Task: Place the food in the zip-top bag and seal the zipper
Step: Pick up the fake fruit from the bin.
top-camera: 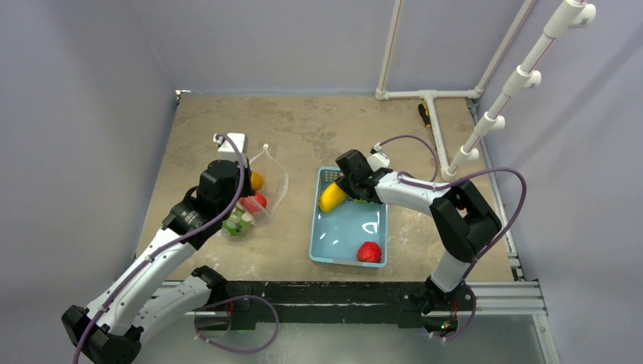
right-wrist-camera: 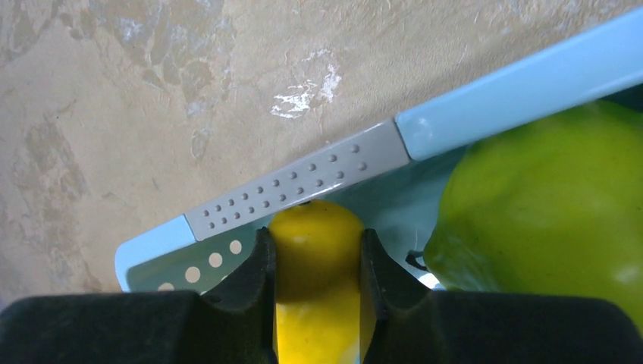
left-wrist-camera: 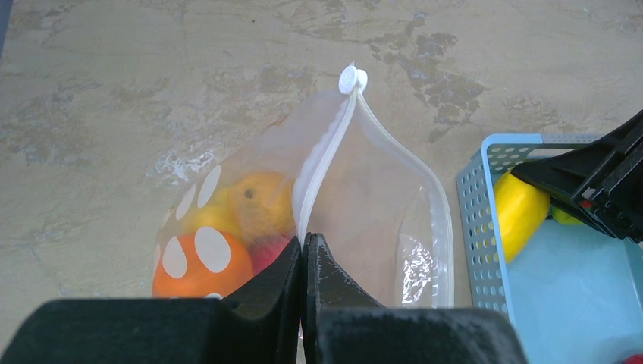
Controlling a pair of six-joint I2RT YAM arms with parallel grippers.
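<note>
While the left hand (left-wrist-camera: pixel 303 254) pinches the mouth of the bag (left-wrist-camera: pixel 379 189), the right hand (right-wrist-camera: pixel 317 241), clamped on the yellow fruit (right-wrist-camera: pixel 315 303), should lift straight up, clearing the basket (right-wrist-camera: pixel 500 91) rim.

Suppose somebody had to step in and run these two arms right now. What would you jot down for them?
Left gripper: shut on the zip-top bag at its zipper; the mouth stands open.
Right gripper: shut on a yellow toy fruit lying in the light-blue basket.
Done: several fruits are in the bag, an orange one among them.
Left: move the yellow fruit, a green fruit and a red fruit from the basket into the bag, then run the slider along the zipper to seal it.
</note>
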